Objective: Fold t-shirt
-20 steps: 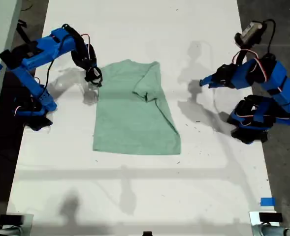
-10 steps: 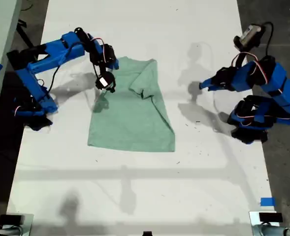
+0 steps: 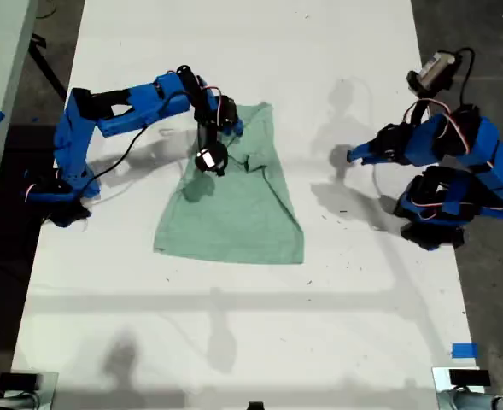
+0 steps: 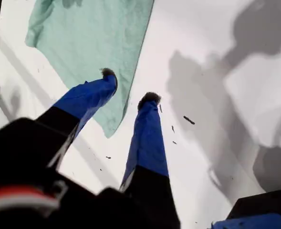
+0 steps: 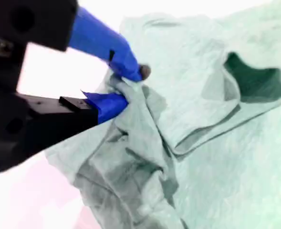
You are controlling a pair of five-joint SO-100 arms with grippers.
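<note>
Overhead, in the exterior view: a pale mint-green cloth t-shirt lay on the white table, its far part bunched and lifted toward the view's left by my second gripper. My first gripper hung at the view's right, well apart from the shirt.

First wrist view: first gripper, jaws parted and empty, above bare table beside the shirt's edge.

Second wrist view: second gripper clamped on a gathered fold of t-shirt.

A white table with blue tape near the exterior view's lower right.
</note>
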